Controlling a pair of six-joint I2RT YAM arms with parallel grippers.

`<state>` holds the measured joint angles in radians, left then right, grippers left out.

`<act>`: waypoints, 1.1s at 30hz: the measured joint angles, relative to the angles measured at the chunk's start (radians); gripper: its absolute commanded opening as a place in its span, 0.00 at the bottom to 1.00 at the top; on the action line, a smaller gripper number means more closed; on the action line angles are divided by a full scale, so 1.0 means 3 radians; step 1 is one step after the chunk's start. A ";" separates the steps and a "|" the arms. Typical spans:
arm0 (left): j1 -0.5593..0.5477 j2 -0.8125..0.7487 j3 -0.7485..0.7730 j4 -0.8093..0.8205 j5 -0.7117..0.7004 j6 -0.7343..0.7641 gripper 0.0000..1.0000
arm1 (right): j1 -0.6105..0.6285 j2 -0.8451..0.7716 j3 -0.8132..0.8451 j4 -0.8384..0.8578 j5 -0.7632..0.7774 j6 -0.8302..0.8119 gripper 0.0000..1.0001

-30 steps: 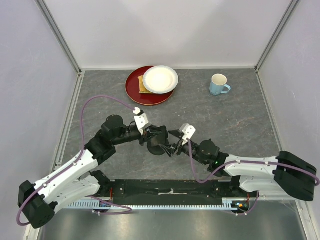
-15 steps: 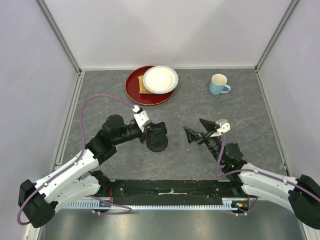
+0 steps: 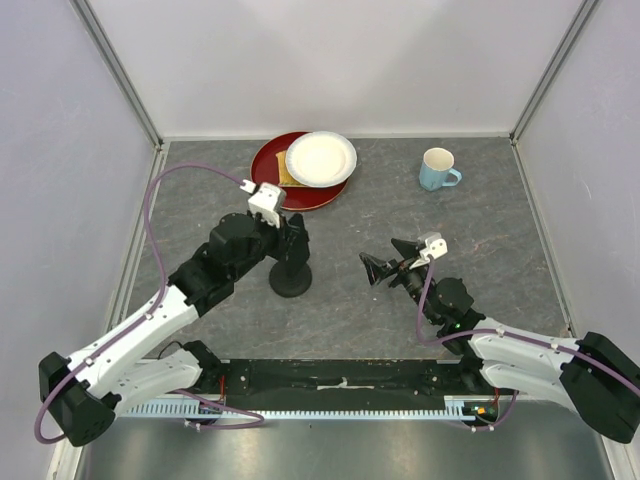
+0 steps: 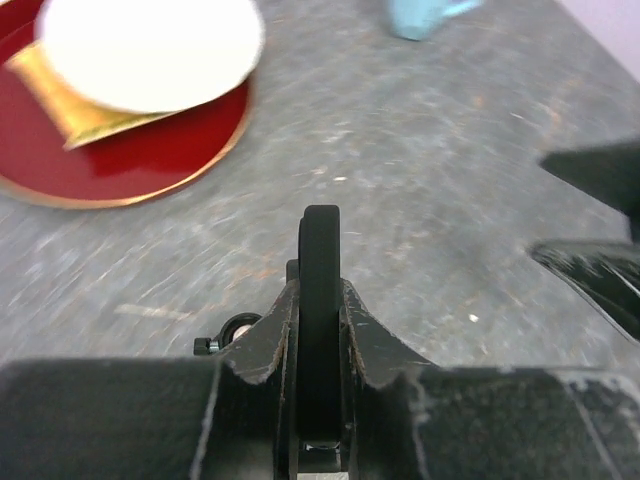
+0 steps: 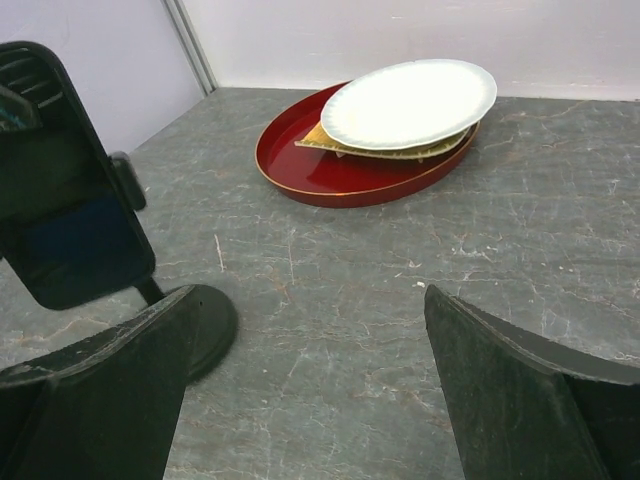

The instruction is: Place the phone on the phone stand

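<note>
Left tool [image 4: 320, 292] is closed tight on the phone [image 5: 75, 225], its two fingers [image 4: 262, 335] pinching the thin black edge from either side. The right wrist view shows the phone held upright, glossy face outward, directly over the phone stand [image 3: 290, 284]. The stand's round base hangs above the grey tabletop [image 3: 480, 250], and its short post rises to the phone's lower edge. The clamp head is hidden behind the phone, so I cannot tell whether the phone is seated in it or only held against it. From above, the left tool covers only part of the phone. The phone's top corner is cut off in the right wrist view.

Right tool [image 3: 388, 262] is spread wide and holds nothing. It is held above the tabletop, to the right of the stand and apart from it. At the back, a white plate [image 3: 320, 158] lies on a red plate [image 3: 266, 182], and a blue mug [image 3: 437, 168] stands well off to the right.
</note>
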<state>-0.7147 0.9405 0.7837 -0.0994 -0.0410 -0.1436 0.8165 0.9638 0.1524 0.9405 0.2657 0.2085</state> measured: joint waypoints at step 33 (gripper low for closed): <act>0.0019 0.0429 0.1054 -0.3651 -0.3417 -0.3984 0.60 | -0.0009 0.0109 0.0120 -0.0128 -0.0070 0.0083 0.98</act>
<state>-0.7090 1.0691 1.1000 -1.1946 -1.0660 -1.3388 0.8139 0.9966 0.1883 0.9020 0.2447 0.2333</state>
